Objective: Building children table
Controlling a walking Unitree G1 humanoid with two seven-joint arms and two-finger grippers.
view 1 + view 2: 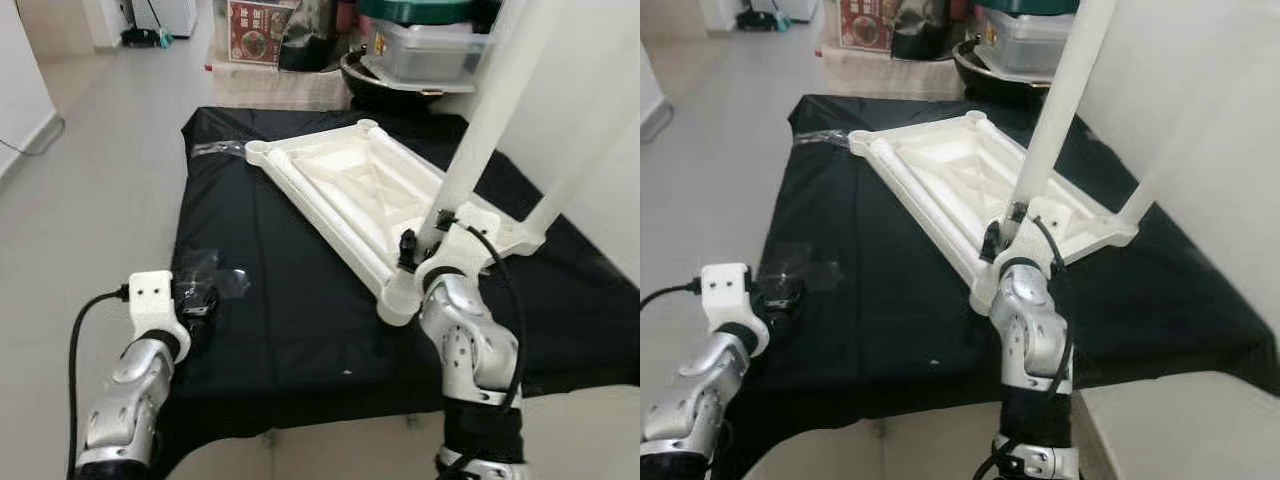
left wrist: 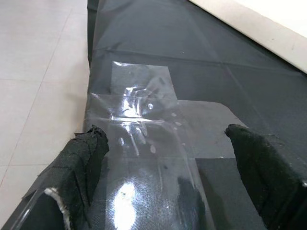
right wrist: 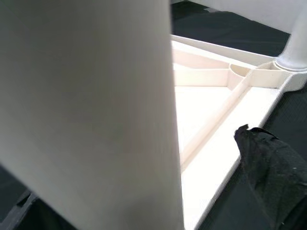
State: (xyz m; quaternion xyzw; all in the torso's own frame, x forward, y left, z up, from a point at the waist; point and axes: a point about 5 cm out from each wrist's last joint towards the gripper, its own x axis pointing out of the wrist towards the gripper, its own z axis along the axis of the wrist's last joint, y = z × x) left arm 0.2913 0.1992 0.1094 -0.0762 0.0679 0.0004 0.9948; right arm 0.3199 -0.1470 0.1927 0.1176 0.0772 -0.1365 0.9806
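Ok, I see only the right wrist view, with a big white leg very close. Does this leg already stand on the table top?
Observer: Yes. The leg stands upright at the near corner of the upturned table top, with the right gripper at its base.
Operator: Are other legs standing too?
Observer: One. A second leg stands upright at the corner further right; the two far corners carry none.
Operator: And the left arm?
Observer: The left gripper hovers, jaws open, over a clear plastic piece near the left edge of the black cloth.
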